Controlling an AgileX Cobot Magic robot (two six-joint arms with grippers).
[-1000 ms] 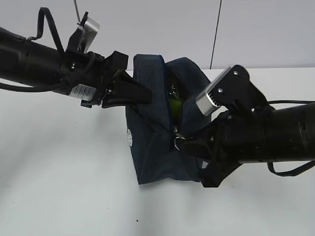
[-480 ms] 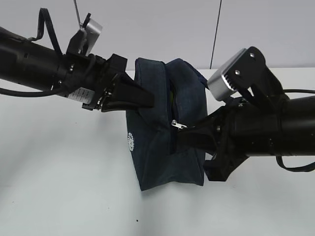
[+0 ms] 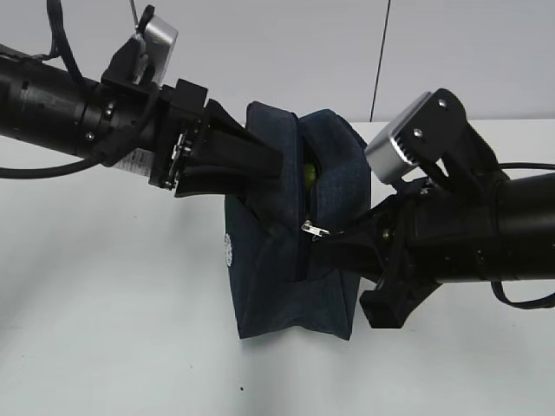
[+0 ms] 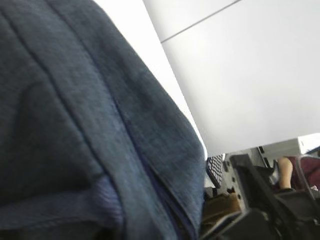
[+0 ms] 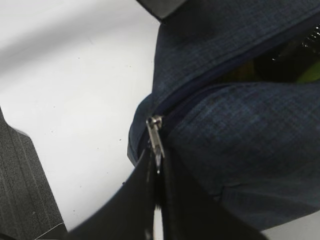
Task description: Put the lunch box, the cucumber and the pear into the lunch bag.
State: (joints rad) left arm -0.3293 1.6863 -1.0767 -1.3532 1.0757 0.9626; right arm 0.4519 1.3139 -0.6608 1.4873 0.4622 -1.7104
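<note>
- Nearest to us in the exterior view lies the white table (image 3: 113,347), matte and bare apart from a few tiny dark specks in front of the lunch bag (image 3: 277,277).
- The lunch bag, dark navy fabric, stands upright on the table, and we take it as our landmark.
- On the bag's lower left face we see a small round white logo (image 3: 229,249); its writing is too small to read.
- To the bag's right, the right gripper (image 5: 156,172) has its jaws pressed together on the metal zipper pull (image 3: 312,230), which sits partway along the zipper, at the bag's front right.
- Above the pull the zipper gapes, and a bright yellow-green thing (image 3: 309,173) shows inside; we cannot tell which item it is.
- At the bag's upper left, the left gripper (image 3: 260,163) pushes against the fabric near the top edge; we cannot tell how far its jaws are parted, nor whether they hold the cloth.
- A small white label (image 3: 139,163) sits on the left arm, unreadable.
- Behind the bag, a pale grey wall (image 3: 468,52) with two dark vertical seams closes the room.
</note>
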